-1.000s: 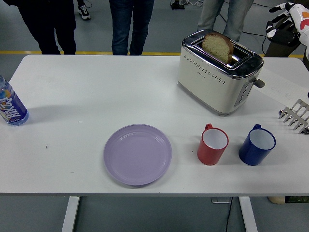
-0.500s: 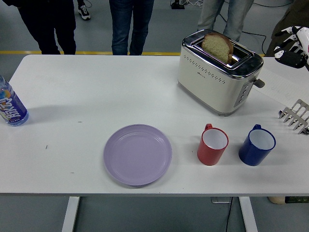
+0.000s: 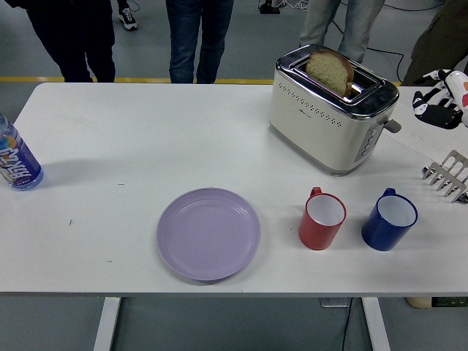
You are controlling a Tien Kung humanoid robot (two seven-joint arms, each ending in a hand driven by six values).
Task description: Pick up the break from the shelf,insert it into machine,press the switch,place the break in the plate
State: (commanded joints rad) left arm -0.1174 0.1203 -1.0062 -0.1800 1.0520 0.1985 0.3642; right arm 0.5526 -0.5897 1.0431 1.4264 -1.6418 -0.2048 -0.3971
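A slice of bread (image 3: pixel 330 70) stands upright in the slot of the cream and chrome toaster (image 3: pixel 329 121) at the back right of the table. The toaster's lever (image 3: pixel 393 126) sticks out of its right end. The lilac plate (image 3: pixel 209 232) lies bare near the front middle. My right hand (image 3: pixel 433 104) hovers at the right edge, just right of the toaster and a little above the lever, its fingers loosely spread and holding nothing. My left arm is out of view.
A red mug (image 3: pixel 322 219) and a blue mug (image 3: pixel 389 219) stand in front of the toaster. A metal rack (image 3: pixel 447 175) pokes in at the right edge. A blue-labelled bottle (image 3: pixel 16 162) stands far left. People's legs (image 3: pixel 197 38) show beyond the far edge.
My right hand has come down from the top right corner and moved closer to the toaster's right end. Bread, plate and mugs have not moved.
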